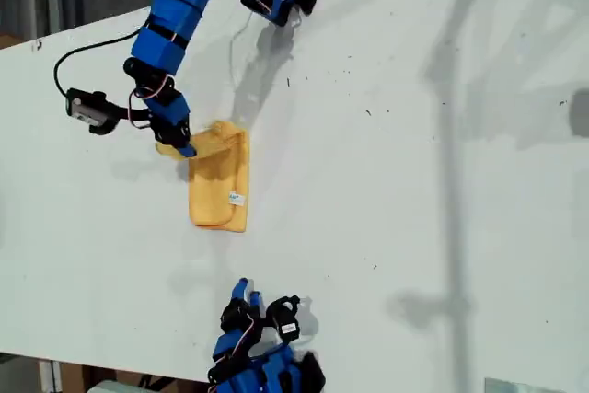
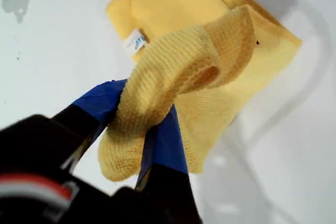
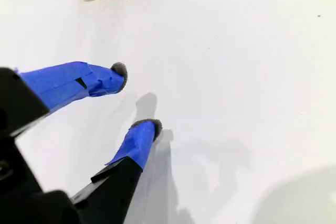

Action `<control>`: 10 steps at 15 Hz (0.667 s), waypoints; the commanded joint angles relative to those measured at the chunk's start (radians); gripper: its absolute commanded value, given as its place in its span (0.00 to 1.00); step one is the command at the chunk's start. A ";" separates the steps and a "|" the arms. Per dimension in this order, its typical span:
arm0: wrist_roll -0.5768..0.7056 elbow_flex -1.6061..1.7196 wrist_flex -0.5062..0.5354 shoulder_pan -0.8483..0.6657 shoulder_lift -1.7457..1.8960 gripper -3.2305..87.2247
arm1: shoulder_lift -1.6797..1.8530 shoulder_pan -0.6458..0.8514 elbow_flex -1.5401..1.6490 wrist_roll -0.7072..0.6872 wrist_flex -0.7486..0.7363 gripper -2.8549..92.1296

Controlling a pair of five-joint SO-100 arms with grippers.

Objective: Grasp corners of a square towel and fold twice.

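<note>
The towel [image 1: 219, 179] lay folded left of centre in the exterior view, bare bench [image 1: 414, 181] all around. My first gripper [image 1: 180, 143], reaching down, pinched its corner [image 2: 137, 121]; my second gripper [image 3: 137, 98] hung spread, empty.

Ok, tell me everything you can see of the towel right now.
The towel is a soft yellow-orange cloth with a knitted-looking weave and stitched edges, lying folded into a narrow rectangle on the white table. A small white tag shows on top. My first gripper is shut on one corner, lifting it so the cloth curls over. My second gripper is open, clear of it.
</note>
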 commanded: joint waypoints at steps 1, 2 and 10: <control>0.011 -0.005 -0.006 -0.018 0.009 0.22 | -0.104 -0.028 -0.199 -0.037 -0.061 0.03; 0.011 -0.005 -0.008 -0.018 0.009 0.22 | -0.152 -0.044 -0.227 -0.054 -0.120 0.03; 0.009 -0.005 -0.009 -0.015 0.009 0.22 | -0.434 -0.107 -0.477 -0.107 -0.186 0.27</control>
